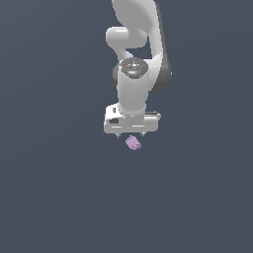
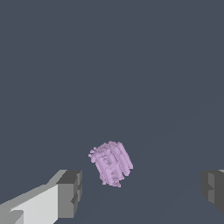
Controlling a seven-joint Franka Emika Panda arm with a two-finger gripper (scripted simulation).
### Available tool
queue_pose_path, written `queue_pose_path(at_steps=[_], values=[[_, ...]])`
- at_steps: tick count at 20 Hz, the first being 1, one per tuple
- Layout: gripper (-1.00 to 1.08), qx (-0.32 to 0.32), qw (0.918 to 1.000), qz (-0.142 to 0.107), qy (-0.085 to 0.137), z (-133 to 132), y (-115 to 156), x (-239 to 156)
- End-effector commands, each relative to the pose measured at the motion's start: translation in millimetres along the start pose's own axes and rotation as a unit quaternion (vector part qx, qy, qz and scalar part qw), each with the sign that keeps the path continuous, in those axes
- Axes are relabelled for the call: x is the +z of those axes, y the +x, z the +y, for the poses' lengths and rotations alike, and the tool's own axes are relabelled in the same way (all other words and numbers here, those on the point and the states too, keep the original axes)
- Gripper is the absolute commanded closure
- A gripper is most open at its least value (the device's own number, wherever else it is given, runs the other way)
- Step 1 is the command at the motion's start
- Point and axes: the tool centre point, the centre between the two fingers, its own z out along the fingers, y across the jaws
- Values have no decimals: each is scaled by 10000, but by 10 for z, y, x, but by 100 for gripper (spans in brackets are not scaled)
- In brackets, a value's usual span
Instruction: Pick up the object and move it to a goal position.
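Observation:
The object (image 1: 133, 143) is a tiny pale lilac lump with a ribbed, bumpy surface. It lies on the dark grey floor just below the white gripper (image 1: 131, 134) in the exterior view. In the wrist view the object (image 2: 111, 163) lies between the two grey fingertips (image 2: 70, 193), nearer to one of them, and touches neither. The jaws stand wide apart and hold nothing. In the exterior view the fingers are mostly hidden under the hand.
The white arm (image 1: 134, 59) rises above the gripper towards the top of the exterior view. The plain dark grey floor (image 1: 59, 188) surrounds the object on all sides, with no other objects in view.

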Motion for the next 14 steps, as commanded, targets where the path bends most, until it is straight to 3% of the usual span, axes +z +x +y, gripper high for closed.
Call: queue_pose_path(at_steps=[1, 14], values=[[-92, 0, 10000, 0, 0, 0, 0, 0], [-92, -132, 9999, -28, -79, 87, 40, -52]])
